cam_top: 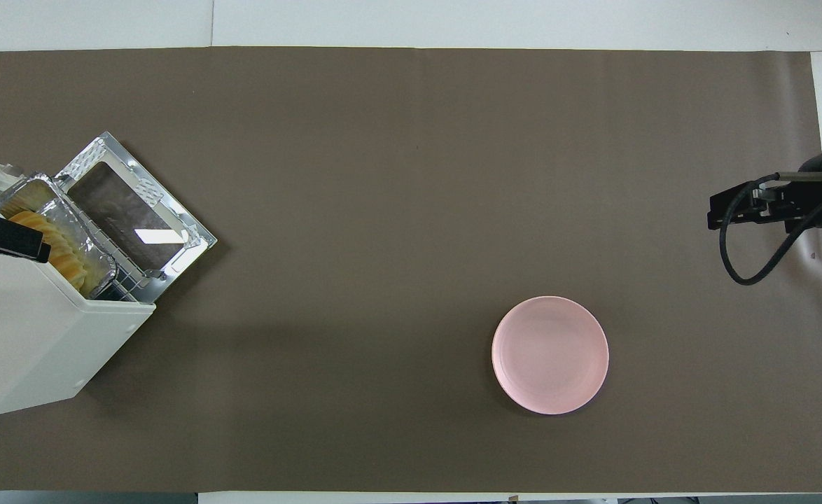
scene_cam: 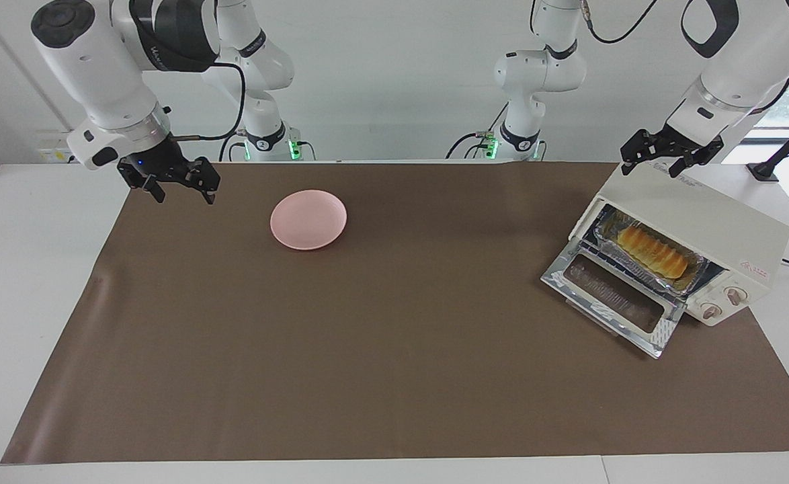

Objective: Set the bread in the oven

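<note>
Bread (scene_cam: 653,251) in oven (scene_cam: 703,232) on brown mat (scene_cam: 394,336).

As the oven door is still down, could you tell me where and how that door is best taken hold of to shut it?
Grip the free front edge of the door, the shiny strip farthest from the hinge. The door lies nearly flat, open in front of the oven, so come from above, fingers straddling that edge, then swing it up toward the bread. The left gripper, open over the oven top, is probably best placed.

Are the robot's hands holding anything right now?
No, nothing. The left gripper is open and empty above the oven, and the right gripper waits open and empty. The bread sits in the oven.
</note>
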Controlling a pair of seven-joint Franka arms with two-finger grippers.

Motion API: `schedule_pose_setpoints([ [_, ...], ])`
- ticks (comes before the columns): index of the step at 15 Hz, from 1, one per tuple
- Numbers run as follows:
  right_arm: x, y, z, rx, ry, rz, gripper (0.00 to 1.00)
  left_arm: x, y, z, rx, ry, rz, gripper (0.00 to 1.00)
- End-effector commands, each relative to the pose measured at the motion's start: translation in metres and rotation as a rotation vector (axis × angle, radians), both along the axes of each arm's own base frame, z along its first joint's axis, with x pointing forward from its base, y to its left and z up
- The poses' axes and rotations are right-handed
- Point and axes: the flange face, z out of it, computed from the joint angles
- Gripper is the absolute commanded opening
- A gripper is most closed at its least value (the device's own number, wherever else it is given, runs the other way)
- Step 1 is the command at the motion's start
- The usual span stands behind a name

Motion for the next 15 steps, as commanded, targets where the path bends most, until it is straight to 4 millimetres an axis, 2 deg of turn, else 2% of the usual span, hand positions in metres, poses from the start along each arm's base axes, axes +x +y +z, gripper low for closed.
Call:
schedule_pose_setpoints([
  [1,-0.007,-0.003,0.0,-0.015,0.001,0.026,1.0,0.004,-0.013,-0.001,0.019,-0.026,-0.031,1.0],
  [2,-0.007,-0.003,0.0,-0.015,0.001,0.025,1.0,0.005,-0.016,0.0,0.023,-0.032,-0.044,1.0],
  [3,-0.007,-0.003,0.0,-0.015,0.001,0.025,1.0,0.006,-0.036,-0.003,0.021,-0.032,-0.07,1.0],
  [4,-0.007,-0.003,0.0,-0.015,0.001,0.025,1.0,0.006,-0.047,-0.002,0.021,-0.044,-0.073,1.0],
  [5,-0.007,-0.003,0.0,-0.015,0.001,0.026,1.0,0.006,-0.05,-0.001,0.02,-0.05,-0.061,1.0],
  [10,-0.007,-0.003,0.0,-0.015,0.001,0.026,1.0,0.013,-0.046,0.005,0.007,-0.096,-0.006,1.0],
  [15,-0.007,-0.003,0.0,-0.015,0.001,0.025,1.0,0.015,-0.047,0.001,0.009,-0.089,0.016,1.0],
])
